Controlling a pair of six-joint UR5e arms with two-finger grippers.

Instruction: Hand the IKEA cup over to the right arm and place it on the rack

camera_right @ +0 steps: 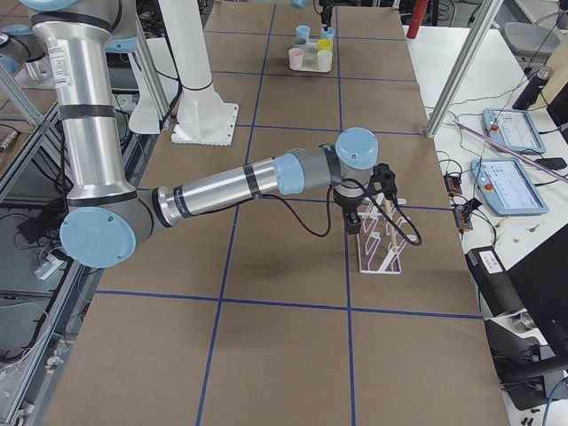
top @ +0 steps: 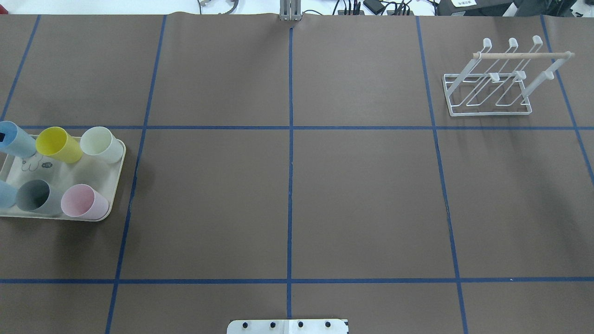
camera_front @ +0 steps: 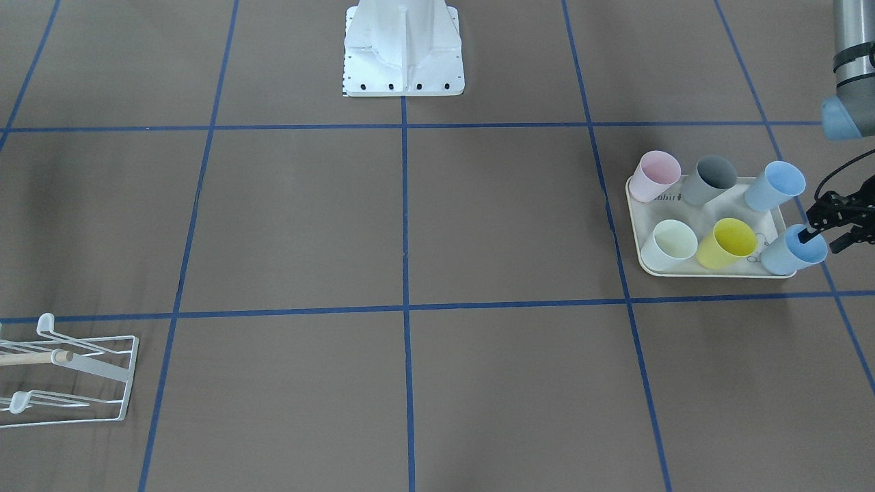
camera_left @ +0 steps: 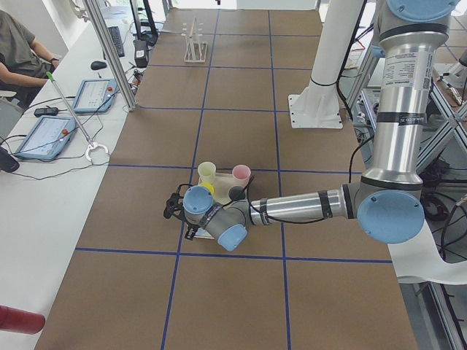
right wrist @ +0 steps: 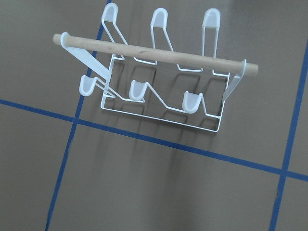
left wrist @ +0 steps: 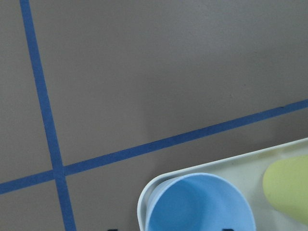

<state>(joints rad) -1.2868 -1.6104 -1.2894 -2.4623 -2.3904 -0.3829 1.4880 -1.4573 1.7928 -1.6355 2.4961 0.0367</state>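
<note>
Left pincer (camera_front: 822, 239) is released: jaws apart, straddling the wall of the light-blue cup (camera_front: 786, 256), one finger dipped inside the mouth, not clamped. The cup stands mouth up in the corner of the cream tray (camera_front: 730, 205), at the far-left end of the tabletop (top: 362, 195), on the side away from the robot base. It's just beside the yellow cup (camera_front: 726, 243), with the pale cup (camera_front: 670, 244) next along that row. The other row has the pink cup (camera_front: 653, 176), the grey cup (camera_front: 709, 180) and a second blue cup (camera_front: 774, 186). Left arm (camera_left: 306, 206) reaches low across the tray. Right pincer (camera_right: 357, 213) hangs over the white wire rack (camera_right: 383, 244); it shows only in the side view, and it's released. Right arm (camera_right: 222, 186) is stretched out nearly level toward it. The rack sits at the opposite end of the tabletop, well apart from the tray, with the wooden dowel (right wrist: 154, 50) across its top and two rows of upturned pegs, none carrying a cup.
</note>
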